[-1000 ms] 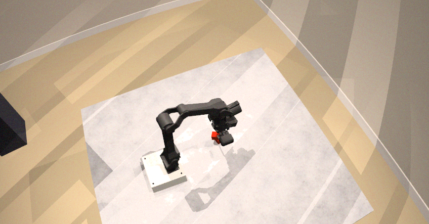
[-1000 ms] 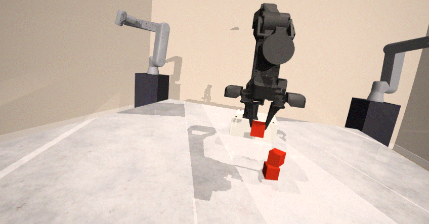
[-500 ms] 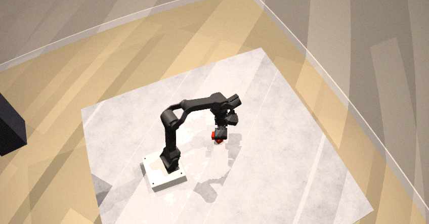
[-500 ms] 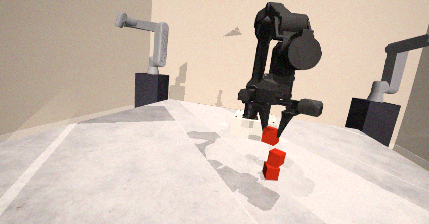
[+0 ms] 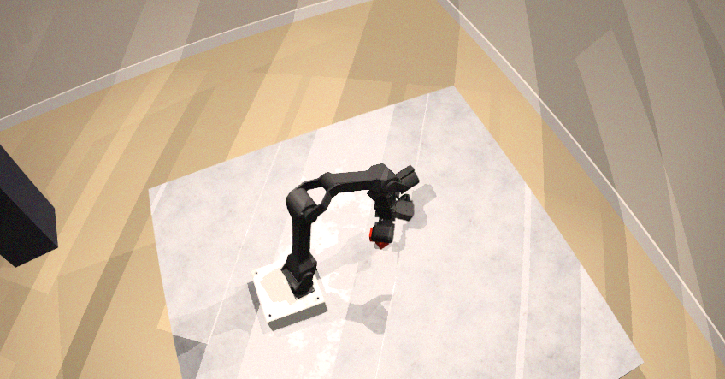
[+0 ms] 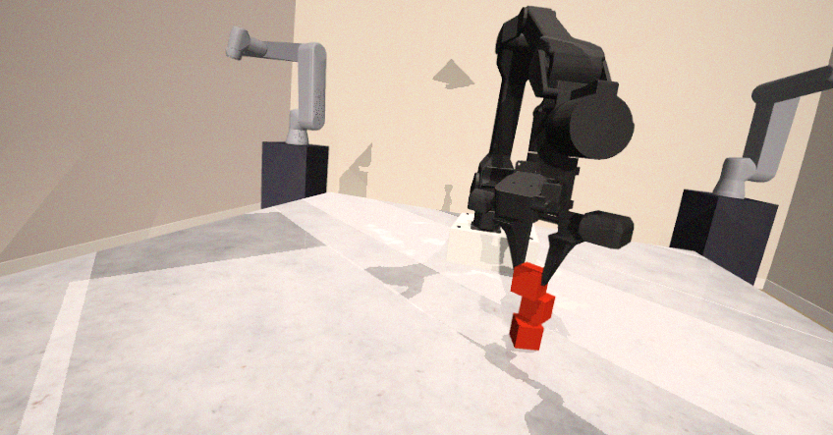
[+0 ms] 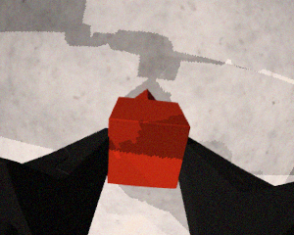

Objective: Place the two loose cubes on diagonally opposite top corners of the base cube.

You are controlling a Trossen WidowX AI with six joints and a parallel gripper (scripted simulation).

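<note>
The red base cube (image 6: pixel 527 336) stands on the white marbled surface. One loose red cube (image 6: pixel 537 309) rests on it, turned relative to it and offset to the right in the exterior view. My gripper (image 6: pixel 530 276) (image 7: pixel 145 141) is shut on the other loose red cube (image 6: pixel 527 282) (image 7: pixel 144 142), with a finger on either side. The held cube shows above and slightly left of the resting cube in the exterior view; whether they touch is not clear. In the wrist view it hides nearly all of the cubes below. In the top view the gripper covers most of the red cubes.
The arm's white base block (image 5: pixel 295 311) (image 6: pixel 473 246) stands behind the cubes in the exterior view. Two grey arms (image 6: pixel 311 85) (image 6: pixel 759 133) stand on dark pedestals at the far left and far right. A dark block (image 5: pixel 25 222) is at the left edge of the top view.
</note>
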